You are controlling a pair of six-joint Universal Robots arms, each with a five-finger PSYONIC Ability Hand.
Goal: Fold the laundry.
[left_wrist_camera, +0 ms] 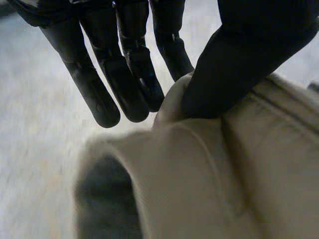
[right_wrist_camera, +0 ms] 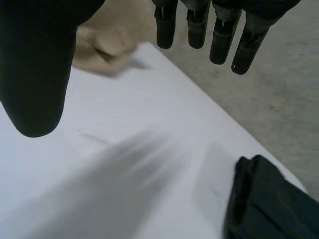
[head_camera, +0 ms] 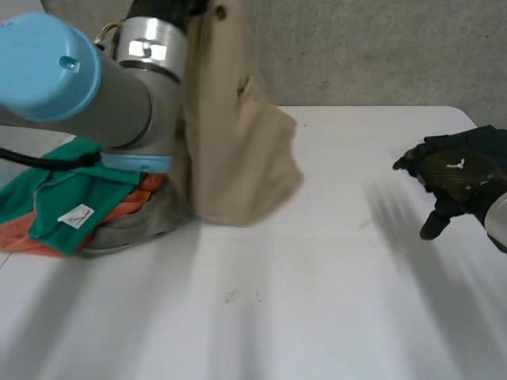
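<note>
1. You have one beige cloth garment [head_camera: 230,134] in play. Beside it is one heap of three more pieces: a green garment [head_camera: 71,186] with a white label [head_camera: 77,215], an orange garment [head_camera: 141,194] and a grey garment [head_camera: 135,229].
2. Your left hand [left_wrist_camera: 119,74] holds the beige garment up over the left part of the white desk [head_camera: 317,301]. Its thumb clamps a fold of the fabric against the fingers.
3. The garment hangs with its long axis upright. Its top end is at the left hand and its lower end points down, reaching the desk just beside the grey garment.
4. Your right hand [head_camera: 455,178] hovers over the desk's right side, well apart from the garment. Its fingers [right_wrist_camera: 197,30] are straight and apart, holding nothing.
5. One piece of black cloth [right_wrist_camera: 264,204] lies at the desk's edge near the right hand.
</note>
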